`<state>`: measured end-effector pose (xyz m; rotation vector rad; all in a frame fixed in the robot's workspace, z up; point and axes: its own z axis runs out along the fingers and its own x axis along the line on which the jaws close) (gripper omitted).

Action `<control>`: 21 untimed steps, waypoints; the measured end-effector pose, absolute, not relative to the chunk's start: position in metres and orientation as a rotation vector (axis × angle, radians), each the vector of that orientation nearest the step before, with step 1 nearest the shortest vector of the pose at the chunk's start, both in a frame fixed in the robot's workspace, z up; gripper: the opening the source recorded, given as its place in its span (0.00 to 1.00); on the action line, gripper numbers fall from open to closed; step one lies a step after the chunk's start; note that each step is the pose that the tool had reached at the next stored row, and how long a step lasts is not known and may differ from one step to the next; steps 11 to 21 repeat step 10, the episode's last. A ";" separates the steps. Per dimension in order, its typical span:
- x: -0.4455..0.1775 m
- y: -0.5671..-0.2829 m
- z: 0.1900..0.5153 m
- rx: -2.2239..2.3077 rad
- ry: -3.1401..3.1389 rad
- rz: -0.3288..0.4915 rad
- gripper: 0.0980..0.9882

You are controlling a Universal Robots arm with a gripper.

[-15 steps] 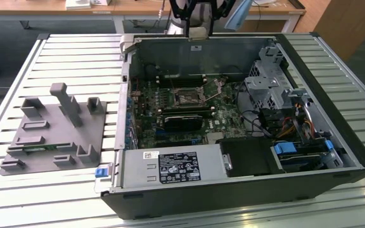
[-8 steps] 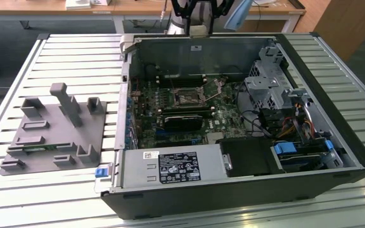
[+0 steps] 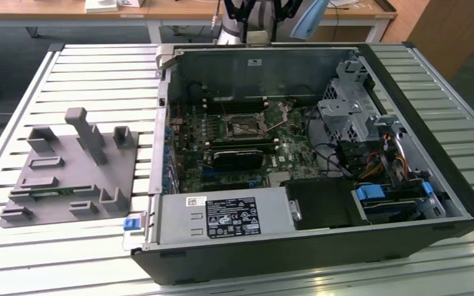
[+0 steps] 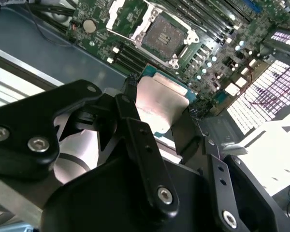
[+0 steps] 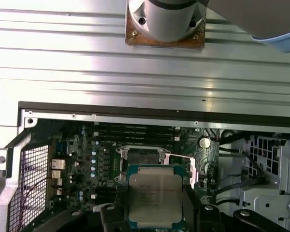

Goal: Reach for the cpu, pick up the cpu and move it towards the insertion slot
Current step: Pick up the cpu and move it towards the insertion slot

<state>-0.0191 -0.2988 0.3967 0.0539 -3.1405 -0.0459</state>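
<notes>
My gripper [image 5: 156,215] is shut on the cpu [image 5: 154,195], a flat square chip with a silvery top and a blue-green rim, gripped at two opposite edges by the black fingers [image 5: 108,215]. In both wrist views the chip hangs in the air above the motherboard. In the second wrist view the cpu [image 4: 159,101] sits between the two fingers [image 4: 135,130], and the gripper [image 4: 162,123] hides its near part. The insertion slot [image 5: 142,157], a dark square socket with a shiny metal frame, lies just beyond the chip's far edge. I also see the slot [image 4: 162,34] lying uncovered, and in the exterior view the slot [image 3: 244,125] at mid-board.
The open computer case [image 3: 434,185] stands on a slatted metal table [image 3: 97,68]. A black card [image 3: 237,159] lies near the socket, with a drive cage [image 3: 348,111] on the exterior view's right and a power supply [image 3: 220,216] in front. A grey fixture [image 3: 64,179] stands on the exterior view's left.
</notes>
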 end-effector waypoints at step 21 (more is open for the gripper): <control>-0.016 -0.299 0.396 0.053 -3.141 -0.046 0.49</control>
